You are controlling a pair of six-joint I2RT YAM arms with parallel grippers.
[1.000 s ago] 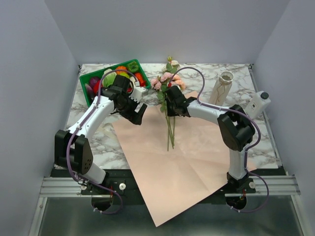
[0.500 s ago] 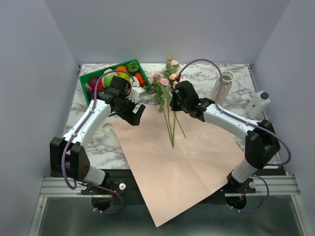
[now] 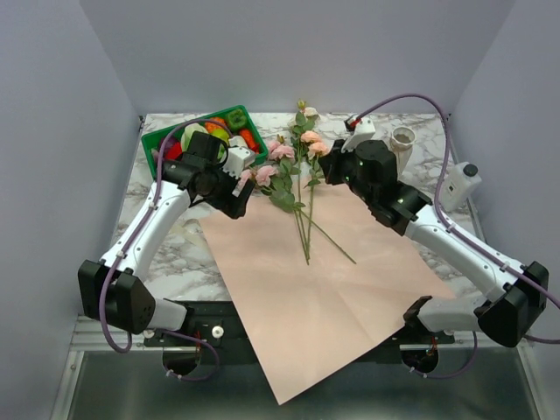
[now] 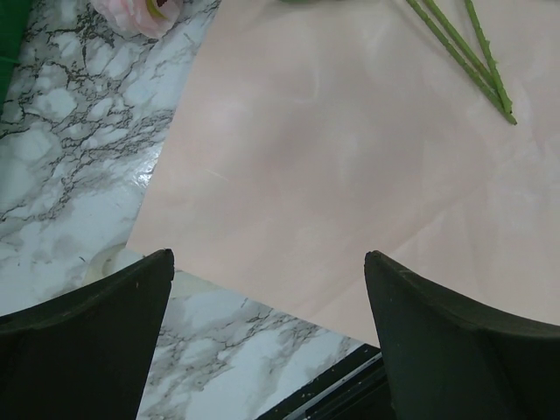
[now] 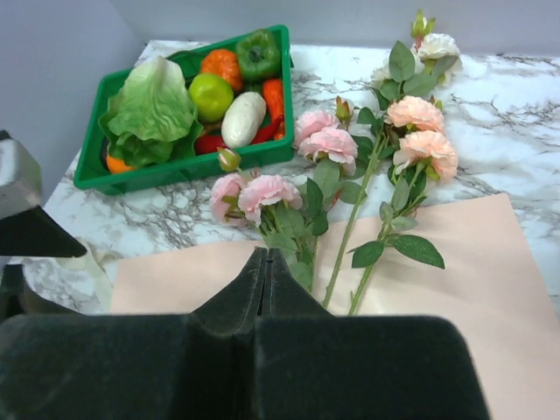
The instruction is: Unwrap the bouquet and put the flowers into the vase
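Right pincer (image 5: 267, 262) is pressed together, empty; left pincer (image 4: 267, 255) gapes above the paper (image 4: 350, 175). Flowers (image 3: 293, 171) lie loose across the paper's far edge, vase (image 3: 404, 137) just behind my right arm. Thin stems could slip my grasp; my arm might topple the vase.

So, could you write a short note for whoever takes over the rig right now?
Left gripper: fingers open, empty, over the left edge of the flat pink wrapping paper.
Right gripper: fingers shut, nothing visible between them.
Pink and cream artificial roses with green stems: loose, lying across the paper's far edge and the marble table.
Small cream-white wide-mouthed vase: far right, partly behind the right arm, no flower in it.
Done: unwrapping. Left: all flowers into the vase.
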